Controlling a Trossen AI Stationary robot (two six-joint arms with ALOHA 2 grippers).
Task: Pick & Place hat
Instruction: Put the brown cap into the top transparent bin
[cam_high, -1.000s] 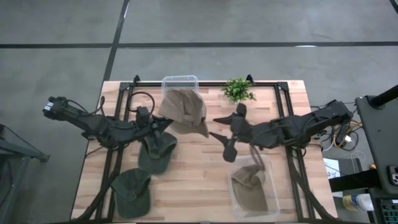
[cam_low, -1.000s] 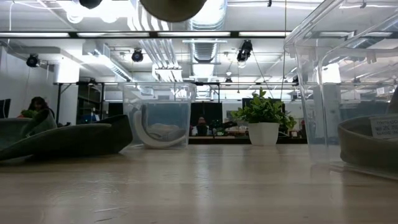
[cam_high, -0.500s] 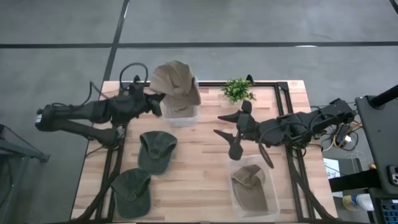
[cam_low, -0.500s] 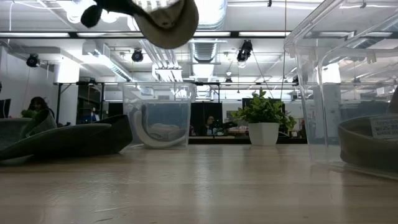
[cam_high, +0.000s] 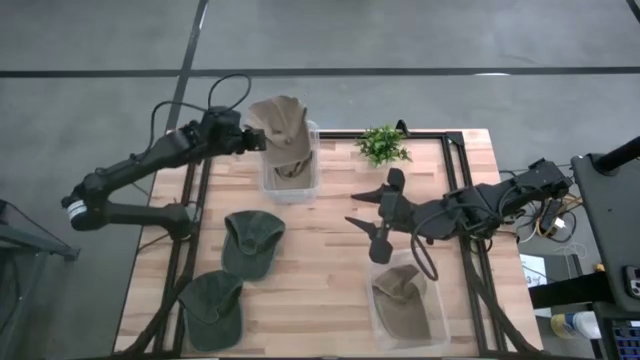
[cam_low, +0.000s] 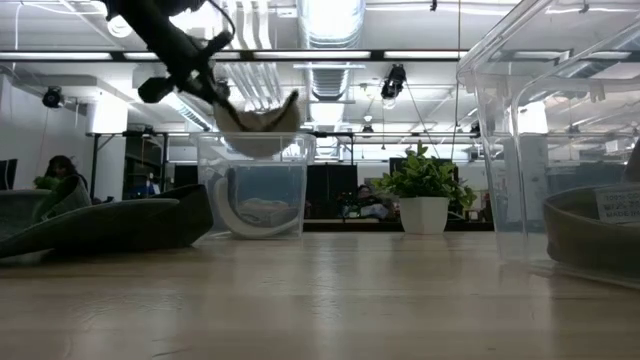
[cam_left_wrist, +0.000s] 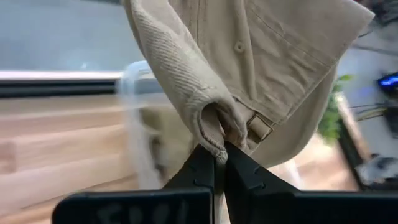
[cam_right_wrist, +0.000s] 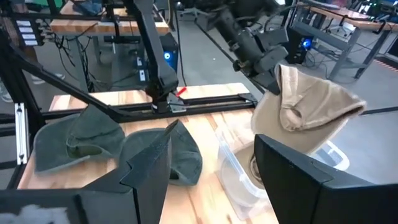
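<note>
A tan hat (cam_high: 282, 128) hangs from my left gripper (cam_high: 252, 141) over the clear bin (cam_high: 289, 178) at the table's far edge. In the low view the tan hat (cam_low: 259, 124) sags at the height of the bin's rim (cam_low: 256, 137), below my left gripper (cam_low: 221, 104). That gripper is shut on the tan hat (cam_left_wrist: 261, 68). My right gripper (cam_high: 373, 215) hovers open over the table's middle right and touches nothing. Two green hats (cam_high: 250, 242) (cam_high: 213, 306) lie flat on the table's near left. My left gripper (cam_left_wrist: 219, 153) pinches a bunched fold of the tan hat's back rim (cam_left_wrist: 213, 126), beside the strap buckle (cam_left_wrist: 258, 129), between its two fingertips. The fingers come at a slant from the table's left. The hat is lifted clear and hangs slack from the fingers over the bin.
A second clear bin (cam_high: 408, 305) at the near right holds another tan hat (cam_high: 403, 293). A small potted plant (cam_high: 382, 145) stands at the far edge, right of the far bin. Bare wood (cam_high: 320, 270) lies between the green hats and the near bin.
My left gripper has carried the tan hat from over the table's middle left toward the far edge, to above the far bin, and has come down with it. The hat has turned and now hangs lower. My right gripper has shifted slightly toward the near edge.
</note>
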